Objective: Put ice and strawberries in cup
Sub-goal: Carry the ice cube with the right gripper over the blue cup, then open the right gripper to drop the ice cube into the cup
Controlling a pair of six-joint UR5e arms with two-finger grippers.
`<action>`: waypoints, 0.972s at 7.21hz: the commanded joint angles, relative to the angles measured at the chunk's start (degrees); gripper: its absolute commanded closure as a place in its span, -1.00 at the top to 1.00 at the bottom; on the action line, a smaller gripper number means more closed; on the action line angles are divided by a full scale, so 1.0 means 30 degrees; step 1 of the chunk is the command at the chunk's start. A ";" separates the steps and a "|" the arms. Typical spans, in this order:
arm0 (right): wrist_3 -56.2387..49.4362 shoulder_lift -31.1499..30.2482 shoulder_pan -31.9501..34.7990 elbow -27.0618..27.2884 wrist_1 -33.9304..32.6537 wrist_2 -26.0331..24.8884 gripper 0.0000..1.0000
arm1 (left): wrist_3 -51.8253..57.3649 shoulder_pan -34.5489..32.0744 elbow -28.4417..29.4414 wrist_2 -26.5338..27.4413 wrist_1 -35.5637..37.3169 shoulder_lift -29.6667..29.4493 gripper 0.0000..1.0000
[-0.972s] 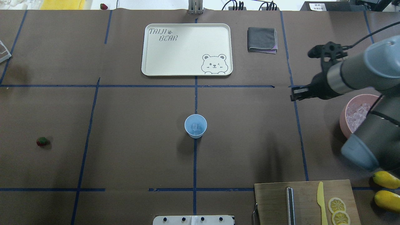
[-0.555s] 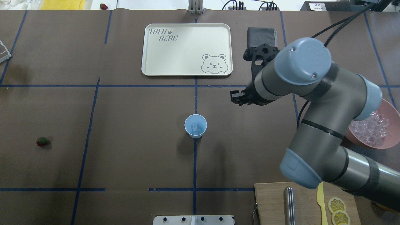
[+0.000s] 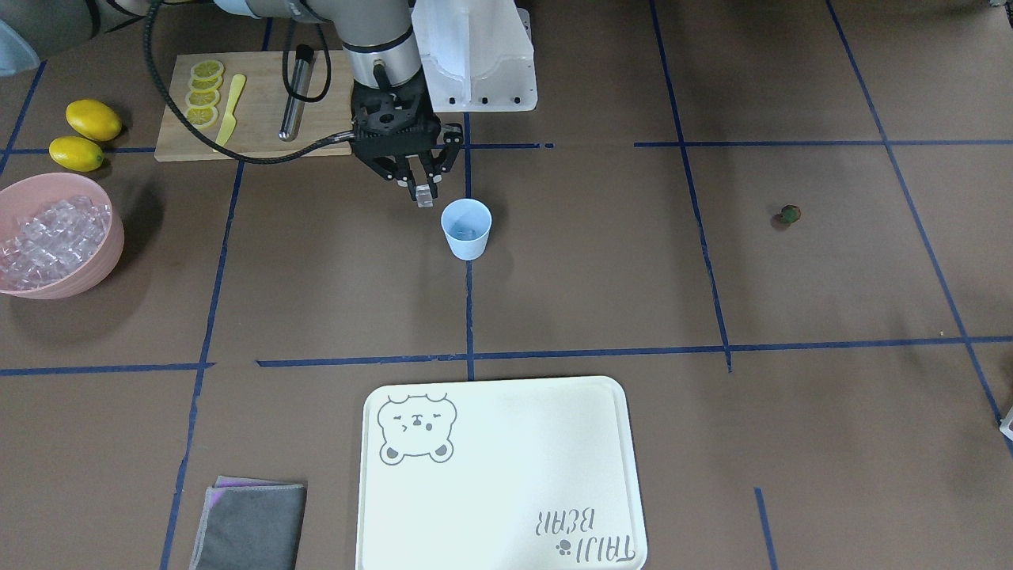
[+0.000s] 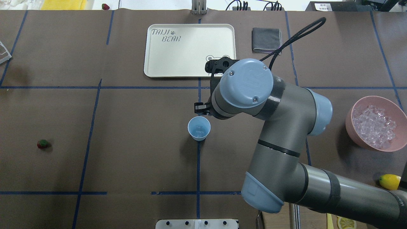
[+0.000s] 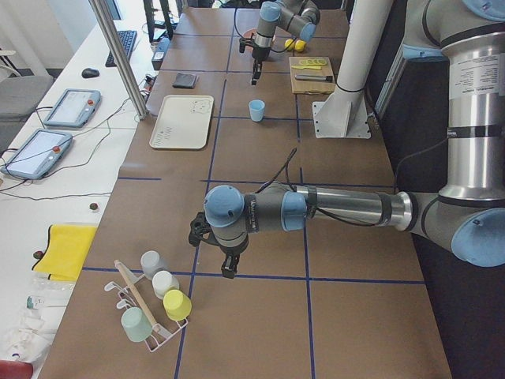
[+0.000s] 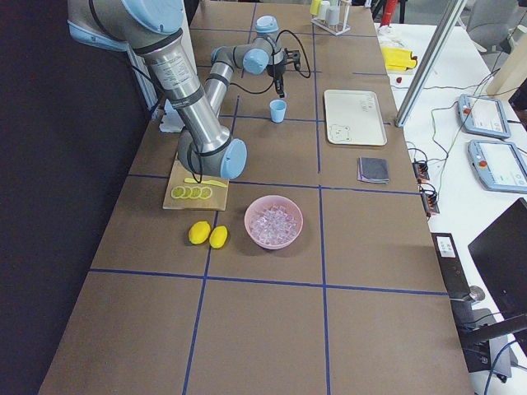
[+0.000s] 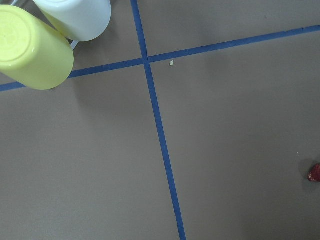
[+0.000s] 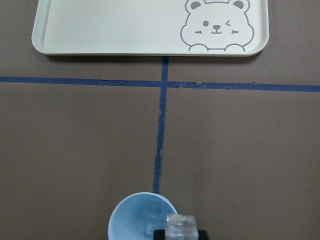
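Note:
The light blue cup (image 4: 199, 128) stands at the table's middle with an ice cube (image 8: 149, 214) inside it. My right gripper (image 3: 425, 192) hangs just beside and above the cup's (image 3: 466, 228) rim, shut on one clear ice cube (image 8: 182, 225). More ice fills the pink bowl (image 4: 375, 124) at the right. A small red strawberry (image 4: 42, 144) lies alone far to the left and shows at the edge of the left wrist view (image 7: 315, 172). My left gripper (image 5: 227, 268) hovers over the table near the cup rack. It shows only in the exterior left view, so I cannot tell its state.
A cream bear tray (image 4: 178, 57) and a folded grey cloth (image 4: 266, 39) lie beyond the cup. A cutting board (image 3: 253, 103) holds lemon slices, a yellow knife and a metal tool. Two lemons (image 3: 93, 119) sit near the bowl. A rack of upturned cups (image 5: 150, 308) stands at the left end.
My right arm has swung left from beside the pink bowl to the cup's rim. The cup and the strawberry have not moved.

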 commanded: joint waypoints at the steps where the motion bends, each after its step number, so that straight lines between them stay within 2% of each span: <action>1: 0.0573 0.1569 -0.0826 -0.2432 0.0073 -0.0879 -1.00 | 0.0001 0.0030 0.0012 0.0000 0.0000 -0.0020 1.00; 3: 0.0544 0.1397 -0.1354 -0.2498 0.0073 -0.1205 -0.97 | 0.0001 0.0030 0.0012 0.0000 0.0000 -0.0019 1.00; 4: 0.0167 0.1280 -0.1386 -0.2469 0.0073 -0.1177 -0.70 | 0.0001 0.0030 0.0012 0.0000 0.0000 -0.0020 1.00; 5: -0.0185 0.1105 -0.1473 -0.2498 0.0073 -0.1206 0.93 | 0.0001 0.0030 0.0012 0.0000 0.0000 -0.0020 1.00; 7: -0.0188 0.1074 -0.1474 -0.2469 0.0073 -0.1089 0.98 | 0.0001 0.0030 0.0012 0.0000 0.0000 -0.0020 1.00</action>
